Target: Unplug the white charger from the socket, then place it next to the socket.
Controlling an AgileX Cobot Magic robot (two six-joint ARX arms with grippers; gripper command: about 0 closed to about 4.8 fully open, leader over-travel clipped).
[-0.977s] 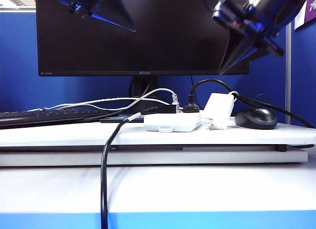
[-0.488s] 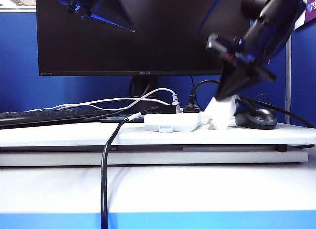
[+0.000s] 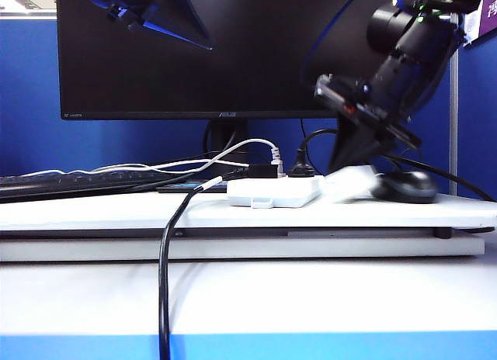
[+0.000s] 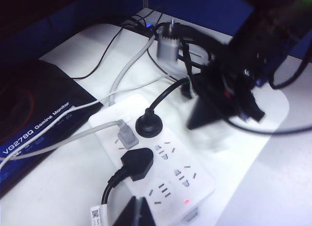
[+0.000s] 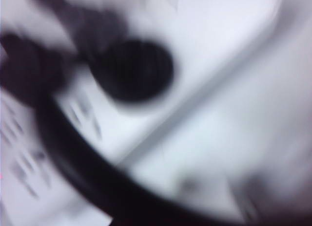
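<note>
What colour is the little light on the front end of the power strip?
Red. The light on the power strip shows best in the left wrist view.

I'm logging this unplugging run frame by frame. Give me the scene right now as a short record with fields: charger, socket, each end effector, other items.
white charger: lying tilted on the desk, at the right end of the socket, blurred
socket: flat white strip on the desk; black plugs seen in it from the left wrist view
right end effector: low, just above the charger, shut; contact cannot be told
left end effector: raised at upper left, clear of everything; shut
mouse: right of the charger
monitor: behind
</note>
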